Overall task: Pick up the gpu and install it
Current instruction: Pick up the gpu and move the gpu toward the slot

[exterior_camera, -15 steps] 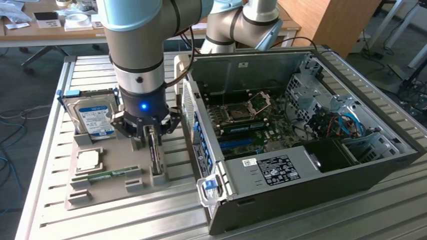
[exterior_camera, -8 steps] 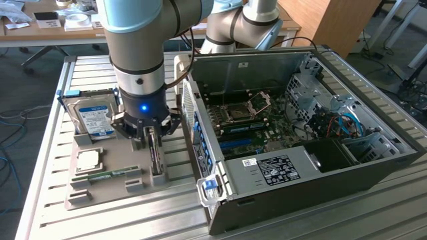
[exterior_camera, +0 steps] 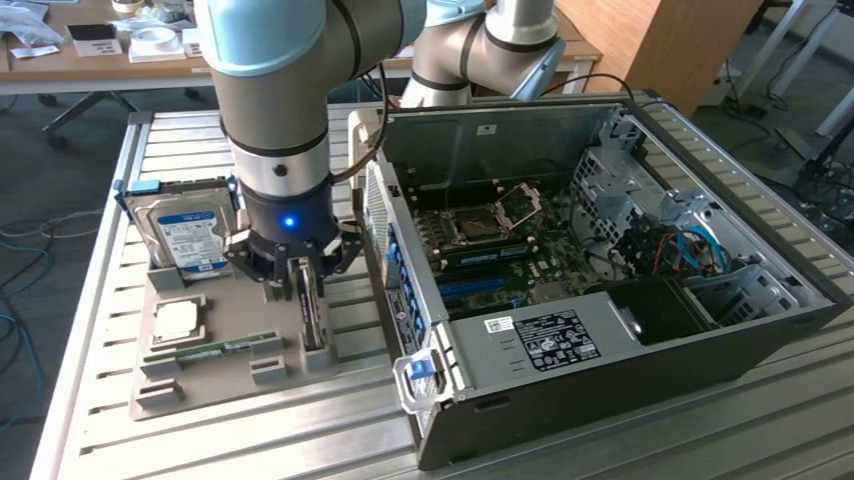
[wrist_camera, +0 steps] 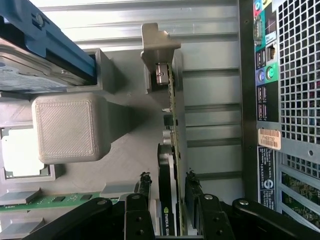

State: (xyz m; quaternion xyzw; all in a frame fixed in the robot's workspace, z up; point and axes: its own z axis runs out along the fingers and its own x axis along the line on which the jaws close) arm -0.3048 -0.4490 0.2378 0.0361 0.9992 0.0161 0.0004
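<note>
Both sides of the upright gpu (wrist_camera: pixel 167 165) are flanked by my spread gripper (wrist_camera: pixel 168 182), so I'd centre on it, then squeeze evenly.

Silver-grey Universal Robots arm (exterior_camera: pixel 274 110) with pale blue joint caps (exterior_camera: pixel 267 45).
A blue light (exterior_camera: pixel 284 221) glows on the wrist just above the black gripper (exterior_camera: pixel 299 285); its black linkage bars (wrist_camera: pixel 80 222), with round pivot screws (wrist_camera: pixel 204 198), carry dark fingers (wrist_camera: pixel 144 186).

In the wrist view the jaws hide one end of the gpu (wrist_camera: pixel 170 165); in the exterior view they cover part of it (a thin dark edge shows). The drive (wrist_camera: pixel 35 65) runs off the frame. The case label (exterior_camera: pixel 561 338) is unreadable.
</note>
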